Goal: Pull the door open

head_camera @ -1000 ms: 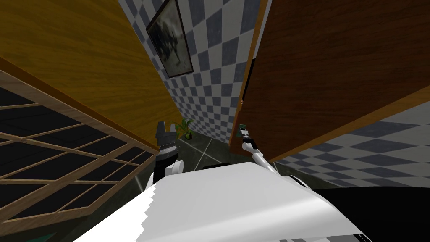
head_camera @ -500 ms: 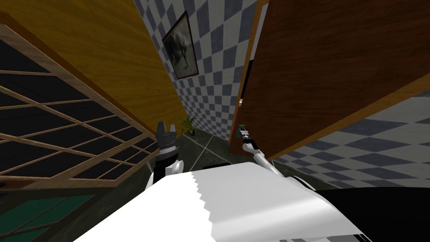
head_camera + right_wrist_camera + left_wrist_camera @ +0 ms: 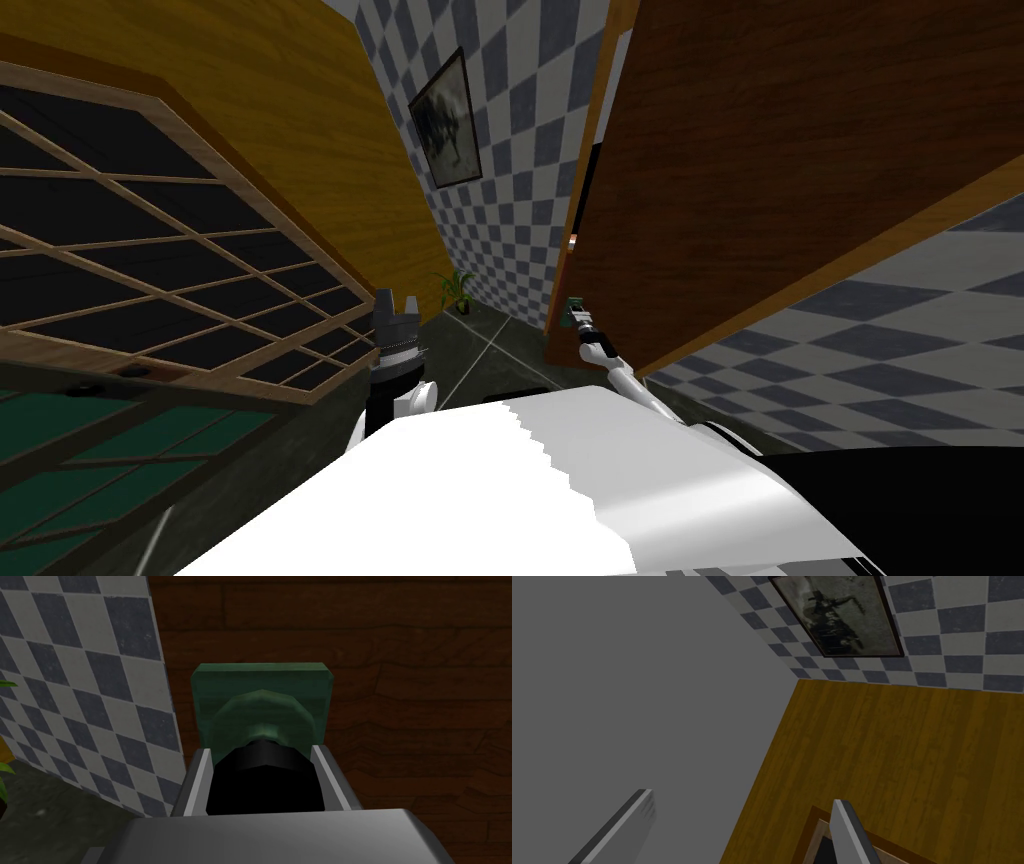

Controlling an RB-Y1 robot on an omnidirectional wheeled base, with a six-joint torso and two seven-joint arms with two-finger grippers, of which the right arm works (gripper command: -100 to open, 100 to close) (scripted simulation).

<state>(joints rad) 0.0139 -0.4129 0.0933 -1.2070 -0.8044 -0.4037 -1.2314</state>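
Observation:
The dark brown wooden door [image 3: 780, 150] stands swung out from its frame on my right. Its black knob [image 3: 264, 776] sits on a green plate [image 3: 262, 701], and my right gripper [image 3: 265, 768] is shut on the knob, one finger pressed on each side. In the head view that right gripper [image 3: 578, 318] is at the door's edge, at the end of my stretched white arm. My left gripper [image 3: 392, 303] is raised by my left shoulder, open, with nothing between its fingers [image 3: 847, 831].
A yellow-brown wooden panel [image 3: 250, 120] and a lattice-framed dark window [image 3: 160, 260] stand close on my left. A potted plant [image 3: 455, 290] sits on the dark floor by the checkered wall, with a framed picture [image 3: 447, 120] above. A narrow floor strip runs ahead.
The whole head view has shifted: the window and left panel slid right, the picture moved right. I have turned or moved with the door knob still held; the arms look unchanged.

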